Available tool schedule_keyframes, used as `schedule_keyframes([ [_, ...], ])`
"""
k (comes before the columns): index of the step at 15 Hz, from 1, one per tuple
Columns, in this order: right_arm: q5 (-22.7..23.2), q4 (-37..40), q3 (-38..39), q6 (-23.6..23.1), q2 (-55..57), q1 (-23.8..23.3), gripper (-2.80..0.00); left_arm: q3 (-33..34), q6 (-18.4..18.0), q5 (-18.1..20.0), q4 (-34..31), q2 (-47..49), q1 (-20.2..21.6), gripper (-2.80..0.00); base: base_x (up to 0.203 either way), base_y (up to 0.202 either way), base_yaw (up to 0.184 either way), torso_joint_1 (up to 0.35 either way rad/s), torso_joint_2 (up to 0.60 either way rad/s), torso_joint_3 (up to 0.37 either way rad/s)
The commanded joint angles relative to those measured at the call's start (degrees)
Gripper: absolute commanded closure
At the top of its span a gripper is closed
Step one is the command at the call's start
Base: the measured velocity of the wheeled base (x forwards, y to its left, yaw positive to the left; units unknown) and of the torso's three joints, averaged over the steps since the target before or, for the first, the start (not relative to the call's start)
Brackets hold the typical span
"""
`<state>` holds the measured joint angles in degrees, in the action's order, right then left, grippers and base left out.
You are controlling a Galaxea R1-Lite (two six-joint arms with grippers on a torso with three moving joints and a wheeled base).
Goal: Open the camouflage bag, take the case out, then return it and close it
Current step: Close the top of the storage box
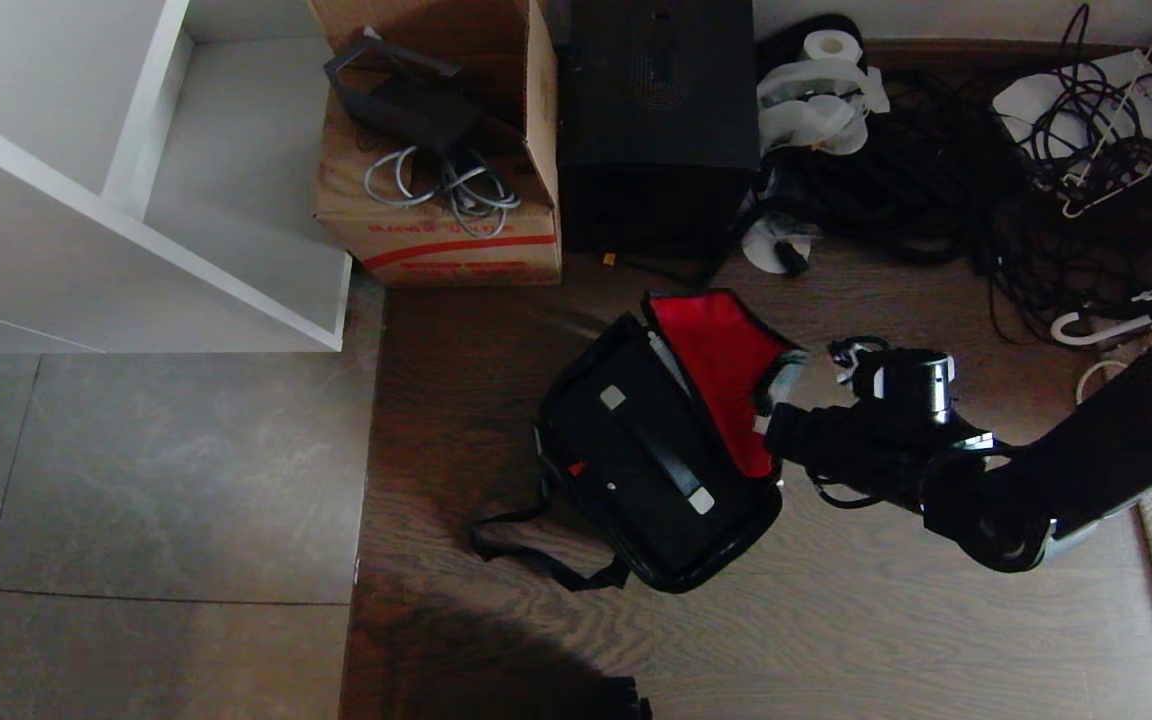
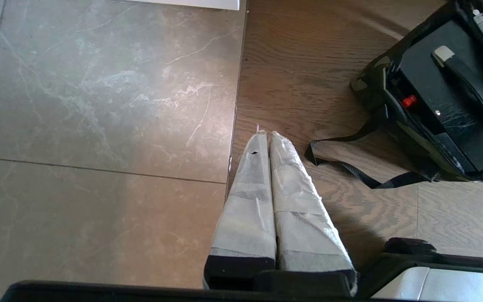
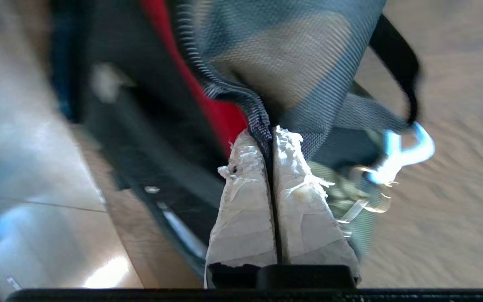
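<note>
Camouflage bag point(image 1: 736, 520) unzipped, case point(image 1: 636, 450) inside; right gripper point(image 3: 271, 130) pinches flap edge at bag's right; left gripper point(image 2: 266, 134) closed, idle

Camo bag point(image 1: 726, 545) w/ red lining, blk strap. Case point(image 1: 636, 455) inside blk, silver fittings, small red latch. My right hand point(image 3: 271, 130), fingers wrapped in white tape. Floor point(image 1: 836, 620) brown wood, grey tile.

Camo bag point(image 1: 736, 520) on wood floor, flap w/ red lining open toward 1 o'clock. Black case point(image 1: 636, 455) inside, handle up.
</note>
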<state>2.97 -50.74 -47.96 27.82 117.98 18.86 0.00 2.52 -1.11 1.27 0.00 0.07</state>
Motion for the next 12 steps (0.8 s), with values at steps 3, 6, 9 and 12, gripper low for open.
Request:
schedule_keyframes([
  [3,1.13,-2.45,1.71,0.51,-0.45,2.82,-2.80,0.62,0.03,-0.04,0.05,0.00,0.01,0.00,0.000,0.000,0.000,0.000,0.00,0.000],
  [6,1.09,-5.47,3.43,2.89,-0.74,5.68,-2.80,0.62,0.04,-0.04,0.05,0.00,0.01,0.00,0.000,0.000,0.000,0.000,0.00,0.000],
  [9,1.23,-6.11,5.85,5.15,-1.59,7.15,-2.80,0.62,0.03,-0.04,0.05,0.00,0.01,0.00,0.000,0.000,0.000,0.000,0.00,0.000],
  [12,1.27,-6.16,9.25,9.85,-2.22,10.52,-2.80,0.62,0.03,-0.04,0.05,0.00,0.01,0.00,0.000,0.000,0.000,0.000,0.00,0.000],
])
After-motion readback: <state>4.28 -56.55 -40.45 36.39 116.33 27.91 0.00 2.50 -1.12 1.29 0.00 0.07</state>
